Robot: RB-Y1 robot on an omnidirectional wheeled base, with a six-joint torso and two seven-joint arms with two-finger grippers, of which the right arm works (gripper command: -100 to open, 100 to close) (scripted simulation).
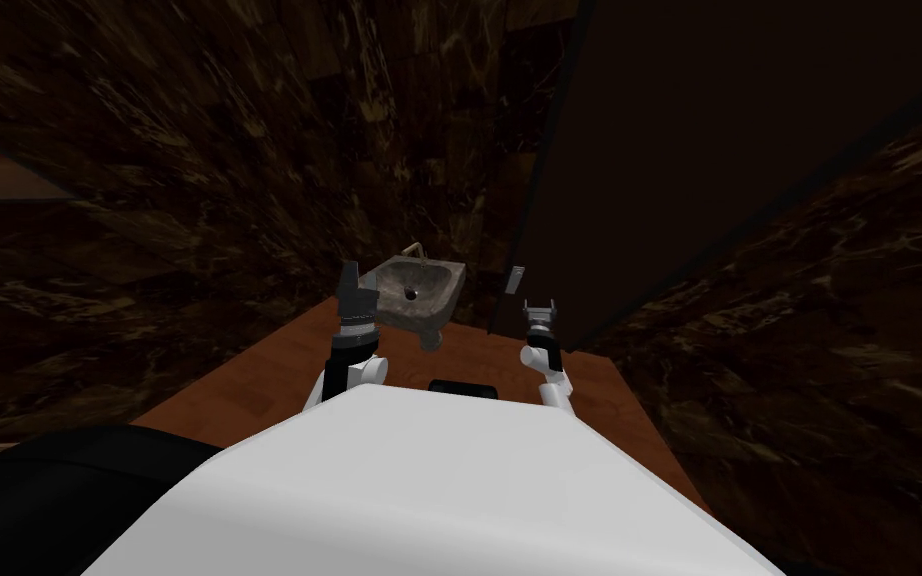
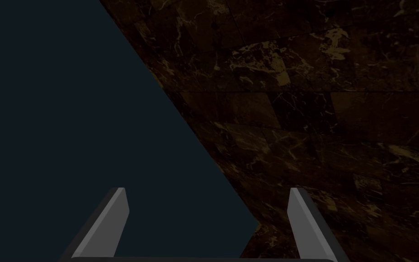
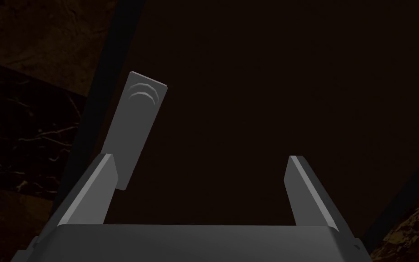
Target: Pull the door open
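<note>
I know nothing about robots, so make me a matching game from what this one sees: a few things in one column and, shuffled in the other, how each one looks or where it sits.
Things:
1 sink
2 door
3 handle plate
4 floor

Descriptions:
A reddish brown
B plain, very dark panel
C mottled grey basin
D light grey strip beside the open right gripper

Pairs: 1-C; 2-B; 3-D; 4-A
</note>
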